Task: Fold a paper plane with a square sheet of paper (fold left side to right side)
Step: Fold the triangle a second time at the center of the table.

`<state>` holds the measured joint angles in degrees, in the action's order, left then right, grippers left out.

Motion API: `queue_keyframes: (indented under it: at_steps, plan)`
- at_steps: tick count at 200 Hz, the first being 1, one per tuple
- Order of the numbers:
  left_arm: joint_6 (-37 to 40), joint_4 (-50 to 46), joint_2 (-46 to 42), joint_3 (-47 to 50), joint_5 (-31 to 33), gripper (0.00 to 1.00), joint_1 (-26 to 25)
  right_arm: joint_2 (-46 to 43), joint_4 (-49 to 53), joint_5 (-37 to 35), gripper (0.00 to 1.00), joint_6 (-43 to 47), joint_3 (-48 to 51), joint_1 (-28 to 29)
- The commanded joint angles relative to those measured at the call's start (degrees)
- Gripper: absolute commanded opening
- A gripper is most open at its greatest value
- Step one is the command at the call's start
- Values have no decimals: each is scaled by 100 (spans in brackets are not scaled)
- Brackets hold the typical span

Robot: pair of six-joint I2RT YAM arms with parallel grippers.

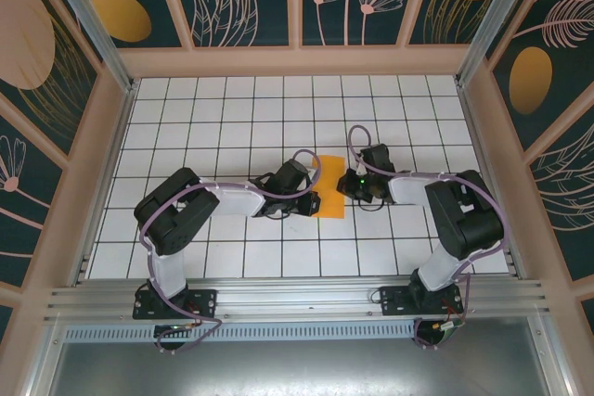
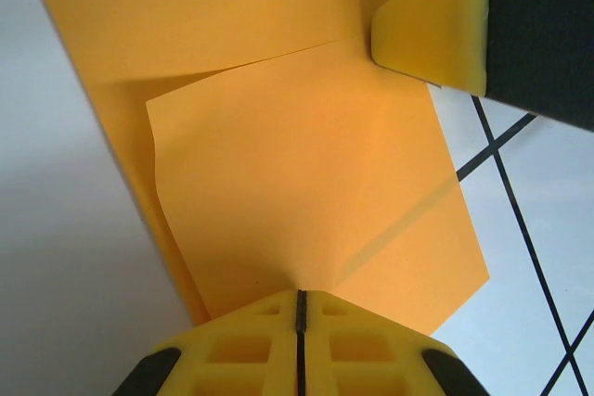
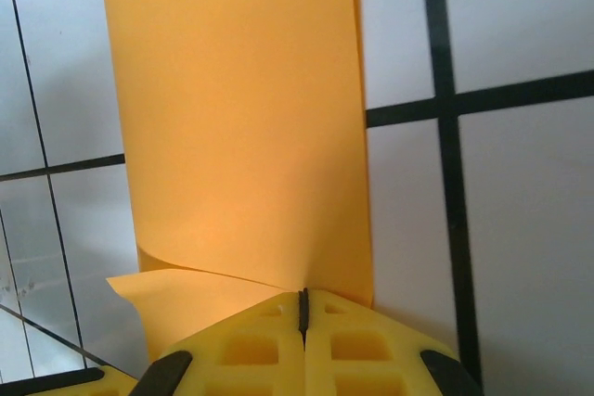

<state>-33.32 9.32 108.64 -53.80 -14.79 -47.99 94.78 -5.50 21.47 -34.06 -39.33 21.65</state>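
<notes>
left gripper (image 2: 299, 311) was clamped tight at the bottom centre of its wrist view. its yellow fingers (image 2: 241, 351) were pressed together with a lifted flap of the square sheet of paper (image 2: 297, 173) pinched right at the tips. the flap fanned out from the pinch up into the middle of the frame. a flatter layer of the same orange paper sat under it and ran off the top edge. one more yellow finger (image 2: 436, 20) poked in at the upper right, its tip against the paper's edge, and it looked like the other arm's.

right gripper (image 3: 302, 303) was closed too, bottom centre of its own view, biting the near edge of the paper (image 3: 241, 118). from there the sheet stretched straight up to the top of the frame, a bit left of centre. a curled upper flap peeked out at the lower left.

from the top camera, the two grippers met around the middle of the frame. left gripper (image 1: 311, 199) sat on the paper's left side and right gripper (image 1: 353, 183) on its right. the paper (image 1: 329, 194) showed as a narrow upright orange strip between them, lying on the white tiled table (image 1: 232, 108) with black grid lines. both arms bent in from their bases along the bottom edge.
</notes>
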Motion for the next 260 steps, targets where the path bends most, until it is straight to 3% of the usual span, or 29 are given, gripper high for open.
queue_keyframes:
  at_steps: [1,60,96,142,227,260]
  plan:
    - [10,-739,276,278,279,10,-8,136,142,-293,0,219,-113,-267]
    - [-15,-628,175,276,240,10,-9,-354,37,-97,0,284,-101,-407]
    - [-16,-589,114,256,262,11,-9,-746,-152,259,0,53,208,-52]
    - [-17,-607,63,254,309,11,-9,-180,-716,643,0,-463,159,341]
    - [-95,-686,-507,65,137,14,-9,451,146,310,0,-386,-124,382]
    - [-169,-512,-722,146,-305,15,-9,509,207,303,0,-355,-154,376]
